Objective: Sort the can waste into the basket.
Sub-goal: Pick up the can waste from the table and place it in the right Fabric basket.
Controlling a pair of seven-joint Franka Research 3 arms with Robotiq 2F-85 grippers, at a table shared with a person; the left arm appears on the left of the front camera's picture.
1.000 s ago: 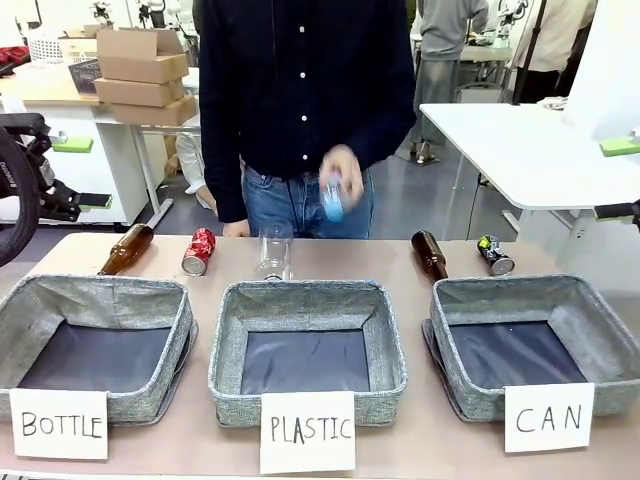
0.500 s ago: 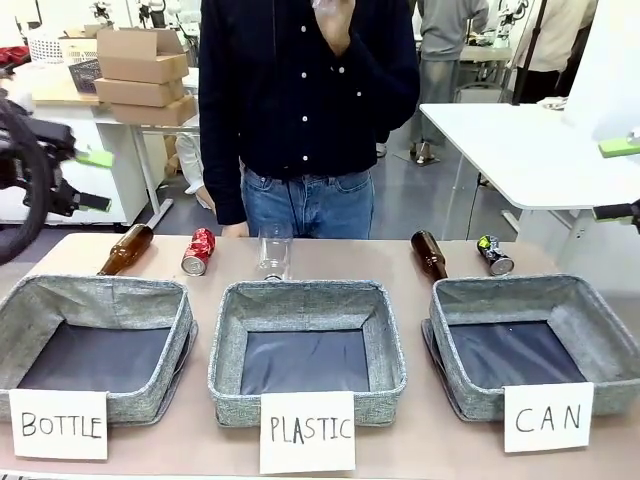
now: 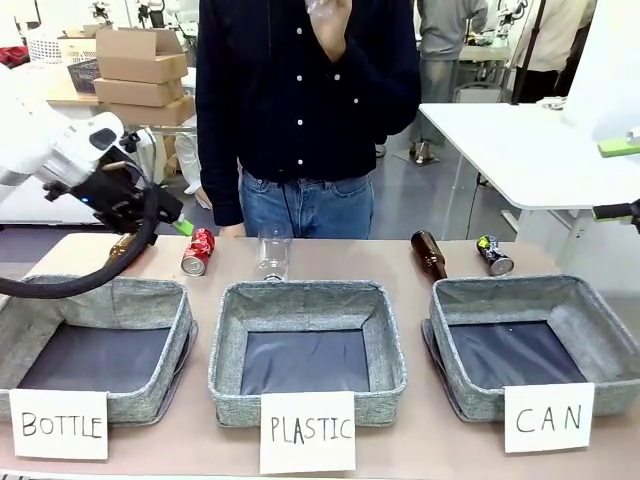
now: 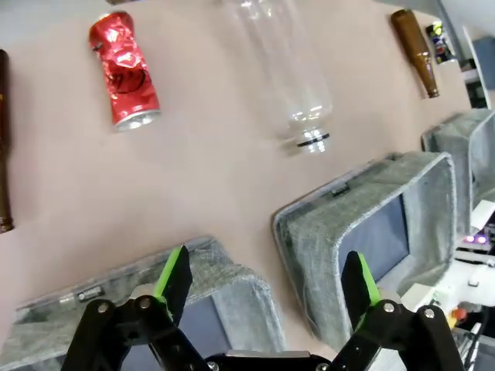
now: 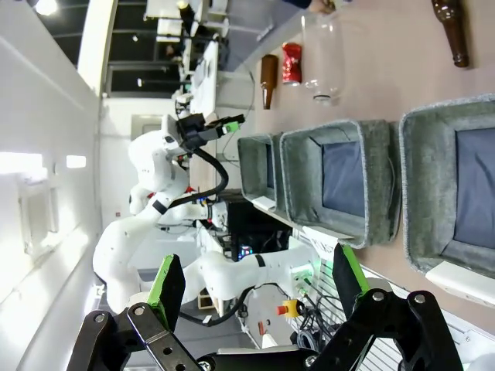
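Two cans are lying down: red can (image 4: pixel 124 73) upper left, rim pointing downward; dark can (image 3: pixel 494 254) showing clearly only in front view. Both grippers, left gripper (image 4: pixel 265 284) and right gripper (image 5: pixel 255 278), are gaping wide, empty.

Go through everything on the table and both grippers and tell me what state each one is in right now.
red can: dented, on its side, outside the baskets
dark can: on its side behind the CAN basket
CAN basket: empty
PLASTIC basket: empty
BOTTLE basket: empty
clear plastic bottle: lying down, uncapped
brown glass bottle: lying down
left gripper: open, empty
right gripper: open, empty
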